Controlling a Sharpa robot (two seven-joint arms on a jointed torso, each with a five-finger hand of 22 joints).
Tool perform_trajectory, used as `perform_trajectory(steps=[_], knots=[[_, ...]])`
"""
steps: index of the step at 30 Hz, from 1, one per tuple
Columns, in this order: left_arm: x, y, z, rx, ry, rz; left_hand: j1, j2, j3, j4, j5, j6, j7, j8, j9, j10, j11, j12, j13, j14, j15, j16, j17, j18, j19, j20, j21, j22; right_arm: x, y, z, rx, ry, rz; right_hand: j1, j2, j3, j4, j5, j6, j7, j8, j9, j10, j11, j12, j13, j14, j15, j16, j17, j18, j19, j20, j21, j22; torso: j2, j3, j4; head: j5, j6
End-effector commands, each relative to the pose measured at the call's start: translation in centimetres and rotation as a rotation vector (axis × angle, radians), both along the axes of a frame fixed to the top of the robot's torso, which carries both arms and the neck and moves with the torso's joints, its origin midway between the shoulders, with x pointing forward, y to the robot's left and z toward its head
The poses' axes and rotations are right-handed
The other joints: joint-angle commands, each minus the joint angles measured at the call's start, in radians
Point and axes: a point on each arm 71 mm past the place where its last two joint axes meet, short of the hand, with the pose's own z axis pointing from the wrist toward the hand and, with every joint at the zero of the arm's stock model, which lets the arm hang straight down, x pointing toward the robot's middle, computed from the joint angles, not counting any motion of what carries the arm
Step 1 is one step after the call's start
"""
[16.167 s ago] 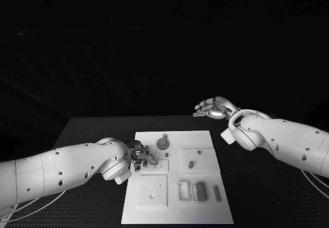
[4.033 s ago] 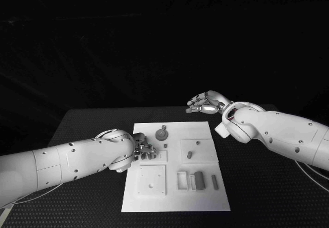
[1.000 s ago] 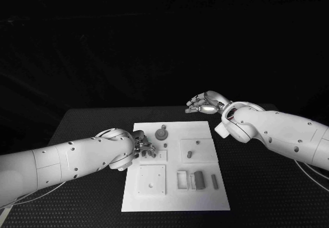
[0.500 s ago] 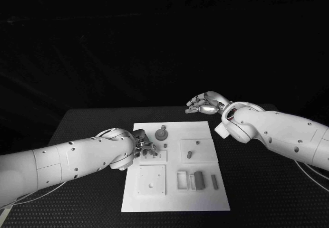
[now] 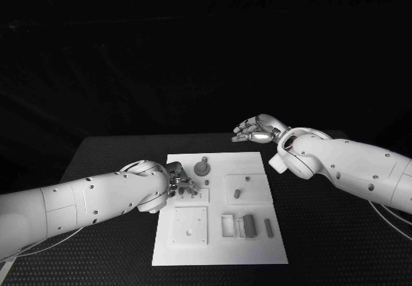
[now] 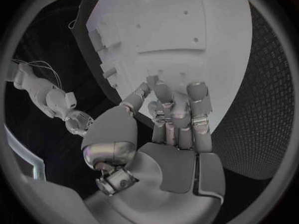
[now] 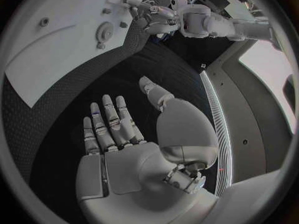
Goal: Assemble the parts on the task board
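The white task board [image 5: 219, 253] lies in the middle of the black table. A grey gear [image 5: 202, 168] stands near its far edge, and a short peg [image 5: 236, 193] stands in a square plate [image 5: 249, 179]. My left hand [image 5: 180, 185] is at the board's left edge, its fingers [image 6: 169, 102] curled down onto a small plate [image 5: 199, 194]. Whether they pinch a part is hidden. My right hand [image 5: 256, 130] hangs open above the table's far side, palm [image 7: 140, 154] bare and fingers spread.
A second square plate [image 5: 190, 225] lies near the front left of the board. A white frame [image 5: 228, 226], a dark block [image 5: 249, 226] and a thin bar [image 5: 268, 227] lie at the front right. Black table [image 5: 334, 238] surrounds the board.
Since the earliest frame the whole head picture has shifted. Both hands keep their places relative to the board.
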Motion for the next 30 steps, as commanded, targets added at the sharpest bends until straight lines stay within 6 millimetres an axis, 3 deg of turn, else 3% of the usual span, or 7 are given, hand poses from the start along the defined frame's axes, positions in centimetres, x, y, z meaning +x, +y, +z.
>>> perform_trajectory(steps=[1,16,30], knots=[[-0.12,-0.04,-0.03,-0.002,0.012,-0.017,0.084,0.068,-0.003,-0.001,0.006,-0.007,0.002,0.003,0.004,-0.003,-0.002,0.007,-0.002,0.0,-0.008,0.003,-0.001,0.02,0.001,-0.007,-0.003,0.018,-0.05,0.12,-0.04,-0.005,0.002,0.015,-0.009,-0.002,0.0,0.004,0.002,-0.004,0.053,0.003,-0.001,0.001,0.001,-0.005,0.0,-0.009,0.0,-0.007,-0.001,-0.015,-0.007,-0.003,-0.007,0.0,0.0,0.0001,-0.0001,0.0,-0.001],[0.08,0.71,0.35,0.007,0.068,-0.024,0.116,0.064,0.002,0.0,0.011,-0.002,-0.001,0.006,0.013,-0.002,-0.004,0.007,-0.005,0.002,-0.011,0.001,-0.003,0.019,0.001,-0.007,-0.004,0.018,-0.05,0.08,-0.05,-0.005,0.003,0.014,-0.009,-0.002,0.0,0.005,0.002,-0.004,0.053,0.003,-0.002,0.001,0.001,-0.005,0.0,-0.009,0.0,-0.007,-0.002,-0.015,-0.007,-0.003,-0.007,0.0,0.0,-0.0001,0.0002,0.001,-0.002],[-0.14,0.08,0.06,0.048,0.117,-0.063,0.119,0.065,0.002,0.0,0.011,-0.002,-0.001,0.005,0.014,-0.003,-0.004,0.007,-0.005,0.001,-0.01,0.002,-0.003,0.018,0.0,-0.006,-0.004,0.018,-0.08,0.2,-0.04,-0.004,0.003,0.016,-0.009,-0.003,0.0,0.006,0.002,-0.004,0.053,0.003,-0.002,0.001,0.001,-0.006,0.0,-0.009,0.0,-0.007,-0.002,-0.015,-0.007,-0.003,-0.007,-0.001,0.0,0.0003,0.0,0.002,-0.002]])
